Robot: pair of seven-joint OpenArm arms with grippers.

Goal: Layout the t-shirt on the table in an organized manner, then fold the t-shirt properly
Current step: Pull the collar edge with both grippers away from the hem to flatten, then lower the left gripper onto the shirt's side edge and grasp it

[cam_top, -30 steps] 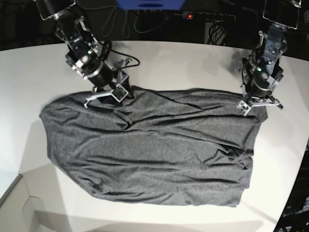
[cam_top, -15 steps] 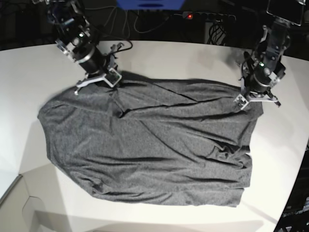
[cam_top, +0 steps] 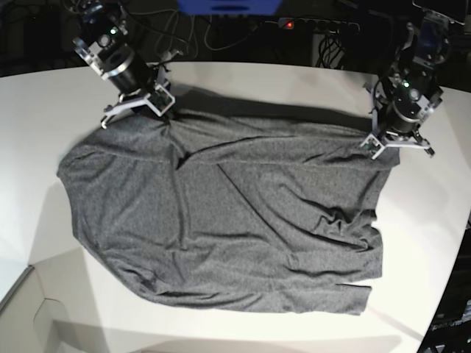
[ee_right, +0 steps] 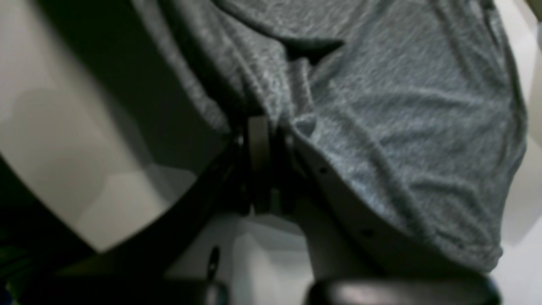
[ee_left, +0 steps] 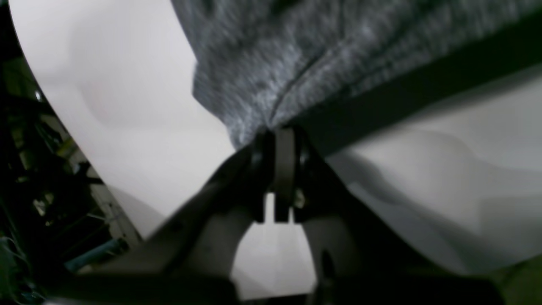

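The dark grey t-shirt lies spread across the white table, creased, with its far edge pulled up at two points. My right gripper is shut on the shirt's far-left edge. In the right wrist view the fabric is pinched between the closed fingers of that gripper and hangs off them. My left gripper is shut on the far-right corner. The left wrist view shows that gripper clamping a seam of the cloth well above the table.
Cables and a power strip with a red light run behind the table's back edge, next to a blue object. The table's curved edge drops off at the front left and at the right.
The right gripper has shut on the shirt's far edge. Both arms moved toward the back of the table, drawing that edge back and stretching the cloth flatter.
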